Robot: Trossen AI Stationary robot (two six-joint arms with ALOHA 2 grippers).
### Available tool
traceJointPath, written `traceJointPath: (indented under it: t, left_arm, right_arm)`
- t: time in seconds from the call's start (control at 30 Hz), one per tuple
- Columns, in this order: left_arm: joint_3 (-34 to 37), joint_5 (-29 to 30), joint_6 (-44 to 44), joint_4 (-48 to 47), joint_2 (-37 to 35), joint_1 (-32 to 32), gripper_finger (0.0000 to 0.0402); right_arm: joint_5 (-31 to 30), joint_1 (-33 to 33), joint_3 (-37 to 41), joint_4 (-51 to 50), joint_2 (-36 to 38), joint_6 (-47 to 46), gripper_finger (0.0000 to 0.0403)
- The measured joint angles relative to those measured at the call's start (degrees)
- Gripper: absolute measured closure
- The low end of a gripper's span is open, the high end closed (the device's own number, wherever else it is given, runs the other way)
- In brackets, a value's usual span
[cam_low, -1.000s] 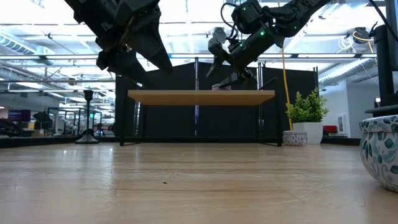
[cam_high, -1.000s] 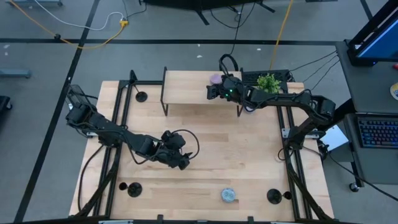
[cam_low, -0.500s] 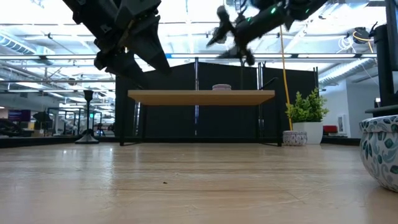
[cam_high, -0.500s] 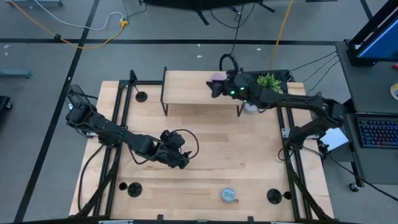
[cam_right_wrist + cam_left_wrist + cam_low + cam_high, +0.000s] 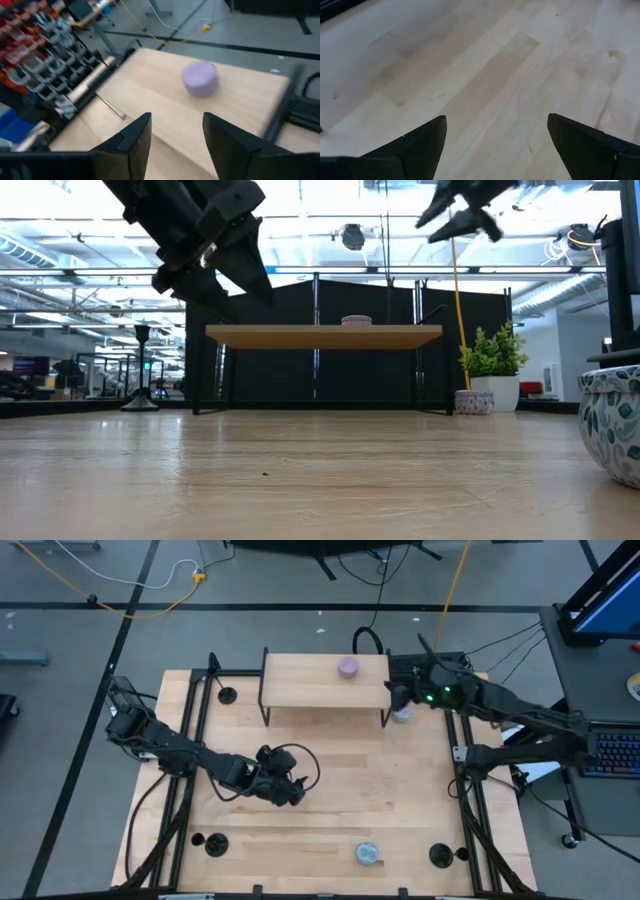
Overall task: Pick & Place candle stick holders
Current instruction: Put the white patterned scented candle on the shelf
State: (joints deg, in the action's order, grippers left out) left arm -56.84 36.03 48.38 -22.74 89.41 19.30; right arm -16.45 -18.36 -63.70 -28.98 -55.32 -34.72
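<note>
my R pincer [image 5: 175, 125]: spread, empty, high beside shelf [image 5: 300, 680] right end | my L pincer [image 5: 495, 120]: spread, empty, above table [image 5: 400, 790] middle | holders [image 5: 441, 855]: near-right, near-left [image 5: 210, 843], far-left [image 5: 228, 695] corners, upright, well apart from me | risk: an off-centre pinch could topple a thin stem

Lilac puck [image 5: 347, 667] atop wooden shelf [image 5: 300, 690]

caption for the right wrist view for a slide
Right gripper, fingers apart, above the wooden shelf bearing a small purple round object.

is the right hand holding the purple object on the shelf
No, the purple object sits alone on the shelf, and the right hand is off to the side.
</note>
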Motion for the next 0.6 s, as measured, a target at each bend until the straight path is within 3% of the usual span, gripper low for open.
traceJointPath:
  t: [0.4, 0.6]
  left_arm:
    - [0.5, -5.5, -11.2, -3.6, -6.5, -6.8, 0.0050]
    - [10.9, -6.8, -7.3, -0.8, -14.4, -9.7, 0.0050]
  right_arm:
    - [-0.2, 4.2, 0.0, -19.1, 5.4, -4.0, 0.0276]
    - [-0.1, 4.7, 0.0, -27.5, 5.2, -8.1, 0.0293]
